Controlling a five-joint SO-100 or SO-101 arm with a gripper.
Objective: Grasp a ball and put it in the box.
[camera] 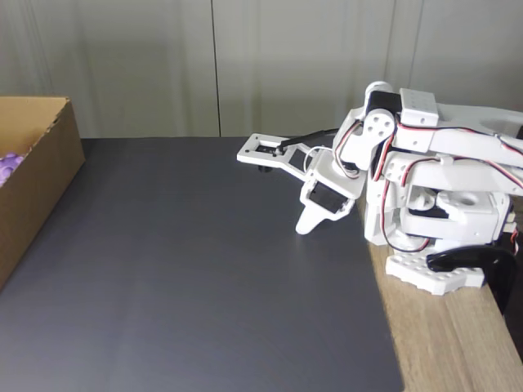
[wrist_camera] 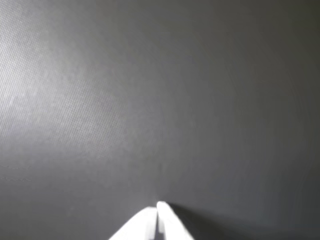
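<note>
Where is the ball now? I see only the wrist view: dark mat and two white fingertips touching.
Observer: In the fixed view, something purple shows inside the box at the left edge. It looks like the ball.
Operator: Is the gripper near the box?
Observer: No. The gripper hangs folded close to the arm's base, on the right side of the mat.
Operator: Does the base stand on the mat?
Observer: No, it stands on a wooden tabletop beside the mat.
</note>
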